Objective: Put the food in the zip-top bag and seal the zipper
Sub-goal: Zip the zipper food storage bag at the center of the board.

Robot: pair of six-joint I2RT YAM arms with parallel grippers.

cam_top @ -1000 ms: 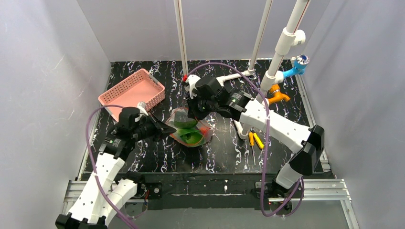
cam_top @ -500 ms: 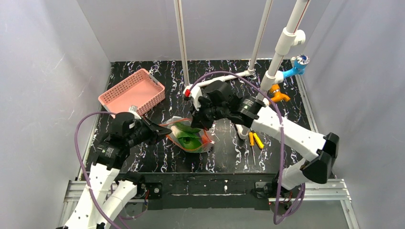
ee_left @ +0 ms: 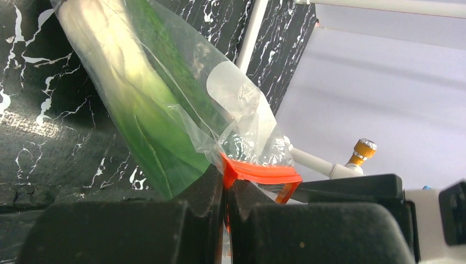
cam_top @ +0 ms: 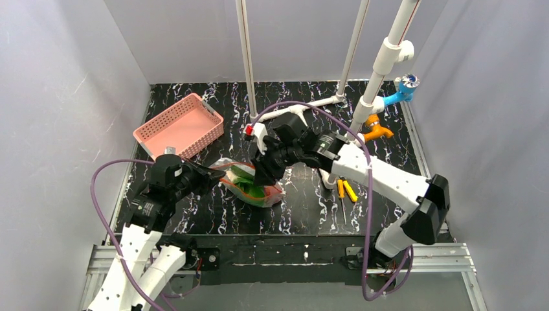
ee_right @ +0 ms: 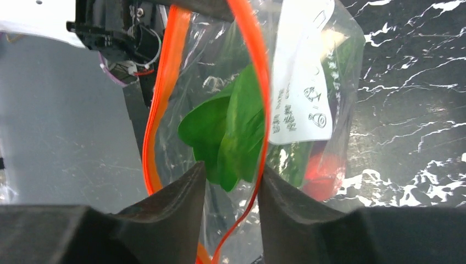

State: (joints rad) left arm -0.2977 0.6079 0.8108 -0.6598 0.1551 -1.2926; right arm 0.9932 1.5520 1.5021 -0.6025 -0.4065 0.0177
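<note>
Pinching zipper (ee_left: 258, 175) w/ left jaws, right jaws seemingly straddling it.

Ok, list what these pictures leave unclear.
Contents of the zip-top bag beyond bok choy and tomato: top view too small, right gripper overhangs; right wrist view, printed label covers part.
Ends of the zipper: right wrist view, cut by the top edge, hidden behind fingers.
Whether the right gripper touches the zipper: contact unclear.
</note>
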